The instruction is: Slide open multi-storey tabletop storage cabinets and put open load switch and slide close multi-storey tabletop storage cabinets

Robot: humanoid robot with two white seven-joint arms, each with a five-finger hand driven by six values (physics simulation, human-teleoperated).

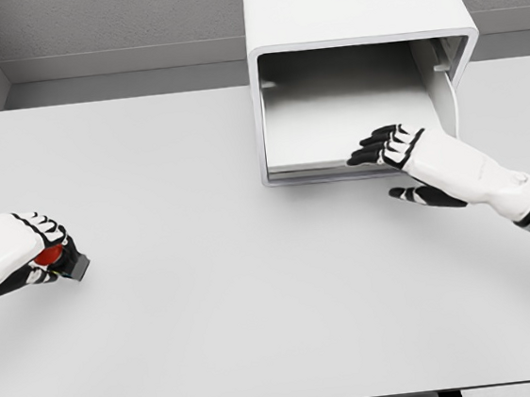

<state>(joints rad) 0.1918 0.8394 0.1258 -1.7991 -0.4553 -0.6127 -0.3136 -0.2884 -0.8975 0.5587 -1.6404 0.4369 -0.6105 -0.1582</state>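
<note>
While your left hand (26, 254) is clamped on the small red-and-black rigid load switch (58, 259), w/ right hand (394, 147) fingers spread at the white cabinet's (349, 5) drawer lip (319, 168), it's prob light, so hold its body.

left hand (34, 253) grips load switch (60, 261) | right hand (394, 147) at open cabinet (355, 66) front

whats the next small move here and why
Probably carry the load switch, gripped in the left hand at the table's left edge, toward the cabinet. Its drawer looks open and empty, with the right hand at its front lip.
</note>
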